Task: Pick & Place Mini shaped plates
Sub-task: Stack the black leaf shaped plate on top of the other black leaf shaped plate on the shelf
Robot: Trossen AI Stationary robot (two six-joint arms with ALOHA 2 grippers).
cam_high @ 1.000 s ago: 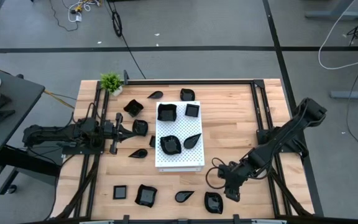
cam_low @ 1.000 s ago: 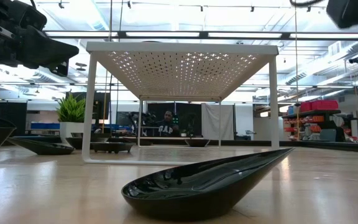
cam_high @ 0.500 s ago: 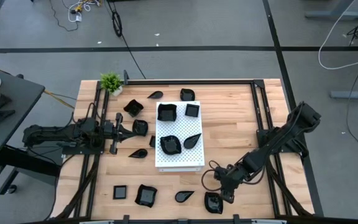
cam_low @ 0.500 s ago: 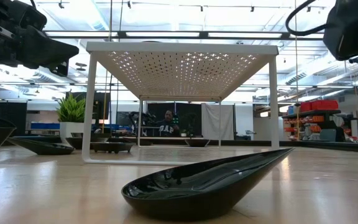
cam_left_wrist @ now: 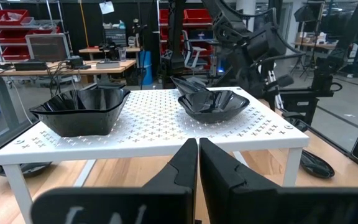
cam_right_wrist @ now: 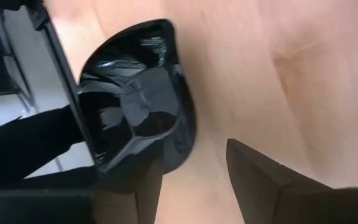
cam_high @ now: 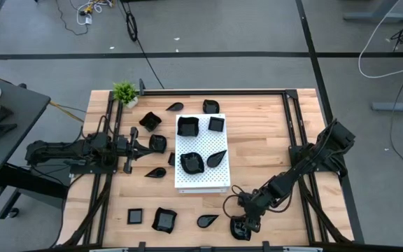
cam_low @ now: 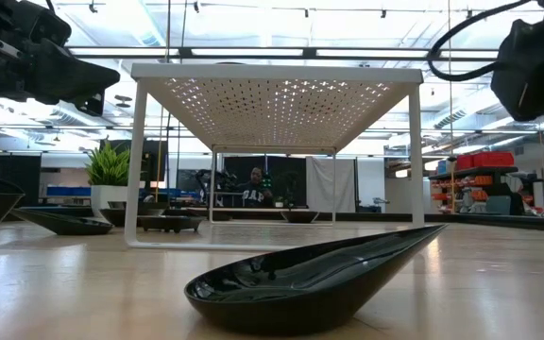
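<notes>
Several small glossy black plates lie about. Some rest on the white perforated board (cam_high: pixel 201 178), among them a square plate (cam_high: pixel 187 126) and a leaf-shaped plate (cam_high: pixel 216 158); others lie on the wood. My right gripper (cam_high: pixel 244 222) hangs open, slanting down, just over a wavy-edged plate (cam_high: pixel 238 230) near the table's front edge. In the right wrist view that plate (cam_right_wrist: pixel 135 93) lies flat on the wood. One finger (cam_right_wrist: pixel 143 186) stands over its rim, the other (cam_right_wrist: pixel 257 171) over bare wood. My left gripper (cam_left_wrist: pixel 198 158) is shut, level, facing the board from the table's left.
A small green potted plant (cam_high: pixel 125 92) stands at the far left corner. More black plates lie along the near edge (cam_high: pixel 164 220) and left of the board (cam_high: pixel 157 143). A leaf-shaped plate (cam_low: pixel 300 279) fills the low view's foreground. Bare wood lies right of the board.
My right gripper has sunk and moved toward the table's near left, closing in on the wavy-edged plate by the front edge. Its fingers have stayed open. The plates have not moved.
</notes>
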